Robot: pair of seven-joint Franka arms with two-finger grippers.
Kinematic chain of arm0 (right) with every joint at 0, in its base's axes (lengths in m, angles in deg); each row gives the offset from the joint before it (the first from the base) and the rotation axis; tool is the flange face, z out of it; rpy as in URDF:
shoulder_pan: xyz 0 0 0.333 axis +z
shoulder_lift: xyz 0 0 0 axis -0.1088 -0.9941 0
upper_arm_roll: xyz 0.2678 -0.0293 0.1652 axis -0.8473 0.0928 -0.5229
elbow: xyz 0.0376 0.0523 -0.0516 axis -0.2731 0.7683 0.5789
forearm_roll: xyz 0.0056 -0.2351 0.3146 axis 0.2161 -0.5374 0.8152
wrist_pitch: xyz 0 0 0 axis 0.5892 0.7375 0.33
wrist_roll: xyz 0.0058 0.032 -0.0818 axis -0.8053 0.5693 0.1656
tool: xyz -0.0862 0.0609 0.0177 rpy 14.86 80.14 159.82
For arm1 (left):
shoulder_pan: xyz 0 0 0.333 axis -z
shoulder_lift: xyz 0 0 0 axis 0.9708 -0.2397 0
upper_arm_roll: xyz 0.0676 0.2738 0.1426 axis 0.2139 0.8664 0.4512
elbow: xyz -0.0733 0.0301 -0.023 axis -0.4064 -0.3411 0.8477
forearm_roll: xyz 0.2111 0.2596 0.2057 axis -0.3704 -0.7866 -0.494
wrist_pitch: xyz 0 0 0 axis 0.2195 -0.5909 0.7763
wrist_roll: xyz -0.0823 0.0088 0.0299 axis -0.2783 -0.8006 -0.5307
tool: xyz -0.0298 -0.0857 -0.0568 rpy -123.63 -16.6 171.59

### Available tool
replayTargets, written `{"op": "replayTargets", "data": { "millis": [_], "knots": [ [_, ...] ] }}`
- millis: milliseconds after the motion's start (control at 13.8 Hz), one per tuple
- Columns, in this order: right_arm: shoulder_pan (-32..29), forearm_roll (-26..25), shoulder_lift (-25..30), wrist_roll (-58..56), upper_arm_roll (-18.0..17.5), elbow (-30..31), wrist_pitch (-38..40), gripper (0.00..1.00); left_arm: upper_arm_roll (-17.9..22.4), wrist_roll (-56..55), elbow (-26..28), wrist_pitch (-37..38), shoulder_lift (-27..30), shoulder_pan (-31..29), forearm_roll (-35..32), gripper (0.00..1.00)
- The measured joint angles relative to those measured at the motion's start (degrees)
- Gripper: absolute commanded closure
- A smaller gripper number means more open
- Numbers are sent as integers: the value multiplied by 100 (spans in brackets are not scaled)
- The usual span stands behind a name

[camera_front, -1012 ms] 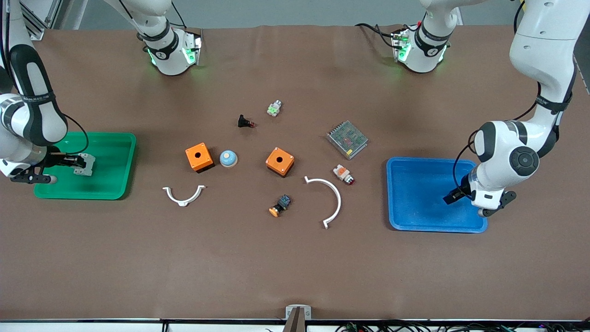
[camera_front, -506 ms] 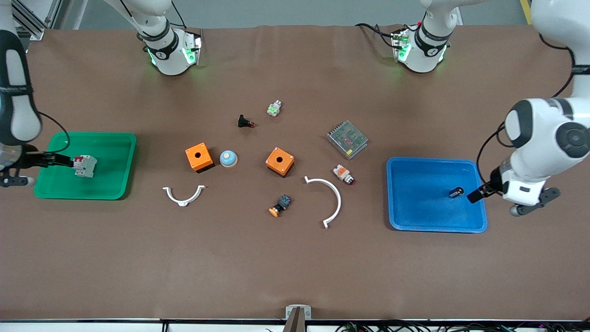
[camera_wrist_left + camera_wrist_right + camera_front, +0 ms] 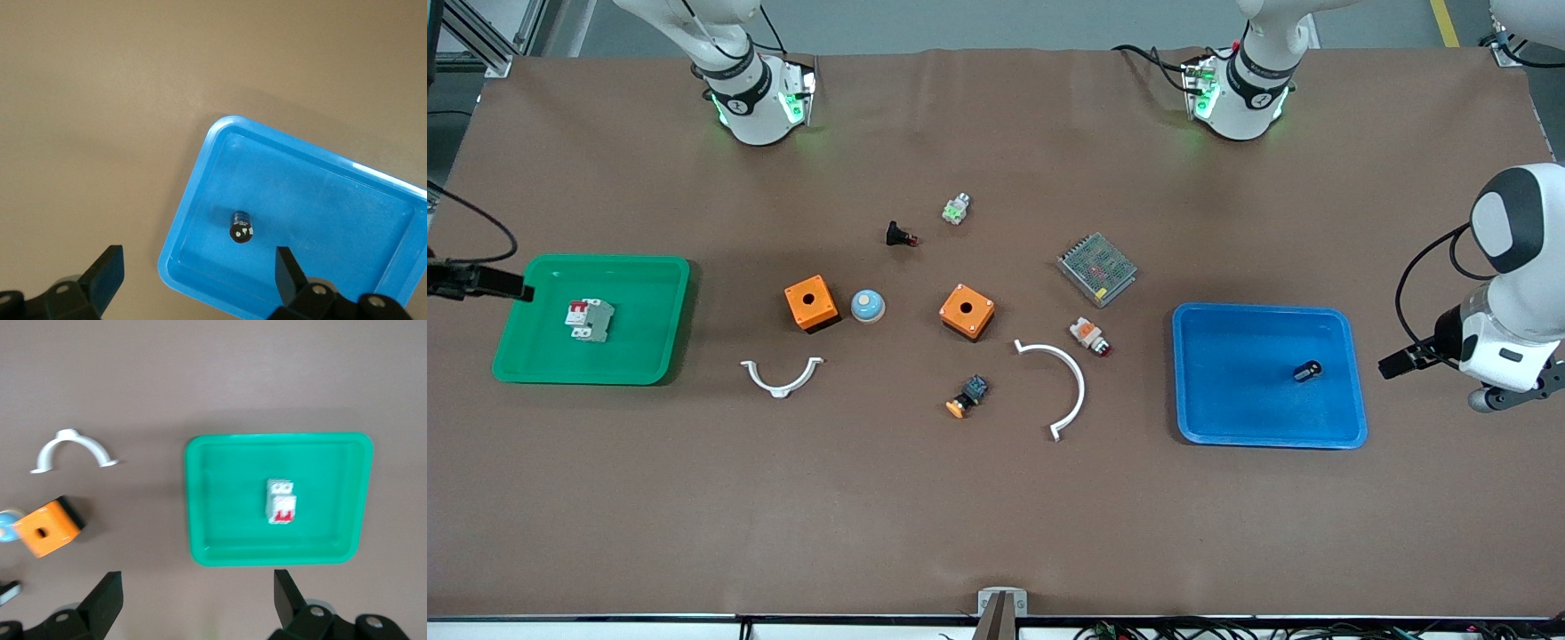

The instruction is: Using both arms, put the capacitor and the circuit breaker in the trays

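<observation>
We have just let go: the capacitor [image 3: 1307, 372] lies in the blue tray [image 3: 1352, 373], the circuit breaker [image 3: 589, 319] in the green tray [image 3: 658, 356]. The left gripper [image 3: 197, 273] and right gripper [image 3: 195, 595] have pulled up and away with fingers spread wide and empty, each part now well clear of them, so we judge both placements done.

Even, bright overhead lighting leaves short soft shadows beside objects on the bench [image 3: 996, 516], a pale glare streak on the blue tray [image 3: 390, 175] rim, and slight blur throughout the right wrist view.

I can read no text, brand or number anywhere here. The band around each of my bases [image 3: 740, 89] carries lettering, but it is too small to make out.
</observation>
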Motion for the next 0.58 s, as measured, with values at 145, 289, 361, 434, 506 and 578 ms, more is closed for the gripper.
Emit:
{"op": "replayTargets", "data": {
  "millis": [145,289,361,434,506,578],
  "knots": [
    [411,0,248,410,-8,11,175,0,-1,2,-15,0,0,1,0,0],
    [582,0,338,524,-9,28,166,0,-5,11,-16,5,-1,4,0,0],
    [583,0,339,525,-2,35,120,0,-6,36,-16,11,-3,4,0,0],
    [581,-1,339,524,16,49,50,0,-6,96,-16,20,-10,3,0,0],
    [580,-1,339,524,25,49,4,0,-6,146,-14,37,-25,3,0,0],
    [582,-2,339,522,25,28,-22,0,-5,200,-6,58,-49,-1,0,0]
  ]
}}
